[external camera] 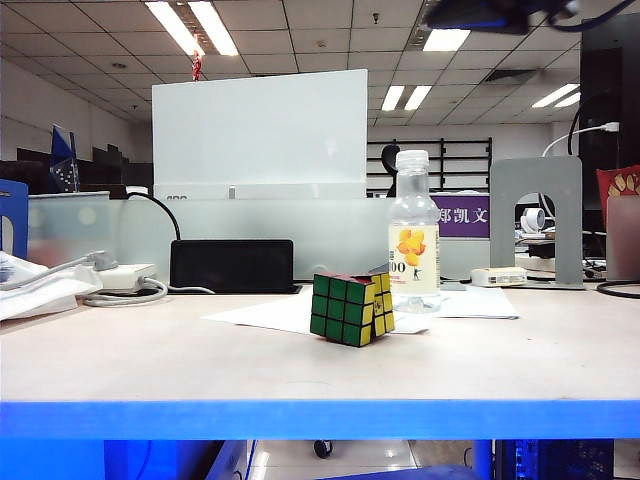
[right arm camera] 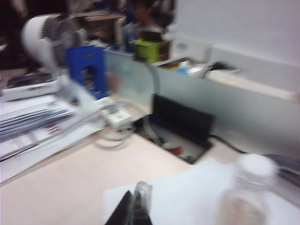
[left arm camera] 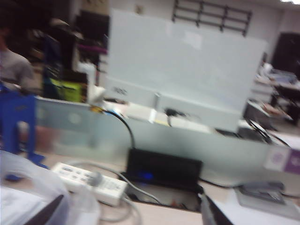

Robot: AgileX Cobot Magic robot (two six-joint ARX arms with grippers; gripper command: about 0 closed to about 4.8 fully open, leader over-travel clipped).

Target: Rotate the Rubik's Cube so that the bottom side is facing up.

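A cube (external camera: 351,308) sits near the middle of the table (external camera: 150,360), tilted on one edge, on a white sheet (external camera: 270,312), well back from the blue front edge with bare surface in front. A bottle (external camera: 413,235) stands just behind it. Its green face meets a yellow face with pale tiles; red tiles show on top. Left gripper (left arm camera: 126,213): fingers wide apart, high up, facing the table's back-left area. Right gripper (right arm camera: 133,210): fingers together, seemingly empty through blur, over the sheet near the bottle.
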